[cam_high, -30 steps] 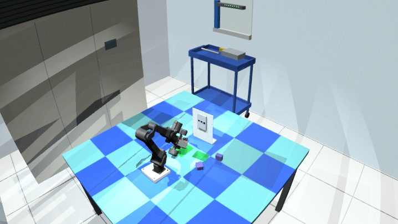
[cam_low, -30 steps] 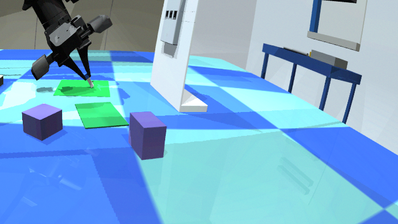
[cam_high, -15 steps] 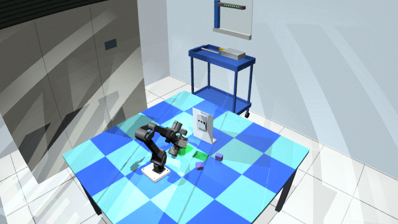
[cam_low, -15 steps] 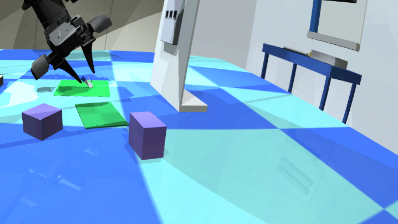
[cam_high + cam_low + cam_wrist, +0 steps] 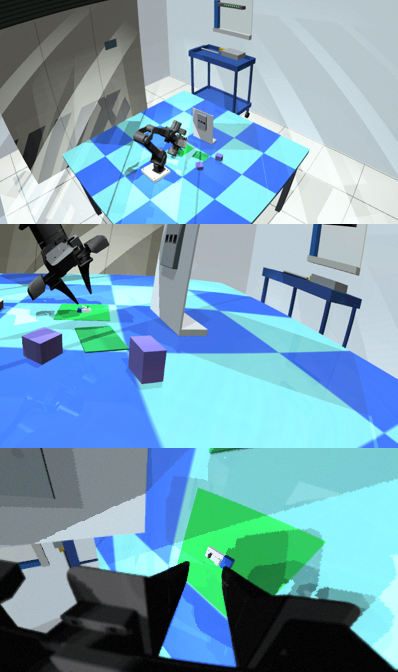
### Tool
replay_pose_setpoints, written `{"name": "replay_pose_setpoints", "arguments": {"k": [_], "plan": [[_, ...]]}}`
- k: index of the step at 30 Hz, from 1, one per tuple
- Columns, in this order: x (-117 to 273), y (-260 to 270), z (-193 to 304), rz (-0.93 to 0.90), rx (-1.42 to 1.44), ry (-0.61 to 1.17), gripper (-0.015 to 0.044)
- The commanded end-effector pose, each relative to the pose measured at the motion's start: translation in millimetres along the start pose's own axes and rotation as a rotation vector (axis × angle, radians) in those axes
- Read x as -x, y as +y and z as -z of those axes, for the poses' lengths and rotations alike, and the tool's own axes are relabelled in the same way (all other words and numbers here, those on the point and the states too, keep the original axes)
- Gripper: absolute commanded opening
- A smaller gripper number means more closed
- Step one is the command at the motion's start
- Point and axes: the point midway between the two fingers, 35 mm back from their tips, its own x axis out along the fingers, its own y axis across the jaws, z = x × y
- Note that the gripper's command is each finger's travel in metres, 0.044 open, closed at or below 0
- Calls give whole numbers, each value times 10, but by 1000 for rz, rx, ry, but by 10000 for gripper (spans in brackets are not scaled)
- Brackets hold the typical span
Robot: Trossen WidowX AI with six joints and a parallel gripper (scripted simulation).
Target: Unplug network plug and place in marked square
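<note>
Claw [image 5: 83,298]: you have it partly open, holding nothing, tips just above the plug.
Plug [image 5: 84,309]: lying flat on the counter [image 5: 250,391] inside the green marked square [image 5: 94,314], well apart from the upright panel [image 5: 172,279].

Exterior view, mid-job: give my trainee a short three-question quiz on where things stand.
1. True or false: the plug lies on the green square nearer the hand.
2. Multiple choice: the hand's fingers are A) shut on the plug, B) apart and above the plug, C) pressed on a purple cube.
3. Fill in: the sockets on the upright panel look ___.

Key: 1 true. 2 B; the wrist view shows the plug lying free beyond the fingertips. 3 empty.
</note>
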Motion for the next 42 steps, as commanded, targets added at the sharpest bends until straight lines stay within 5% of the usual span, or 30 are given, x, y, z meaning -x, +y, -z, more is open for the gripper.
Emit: {"name": "replay_pose_setpoints", "arguments": {"k": [1, 42], "plan": [[43, 21, -2, -4, -3, -2, 156], [409, 198, 9, -2, -2, -1, 156]]}}
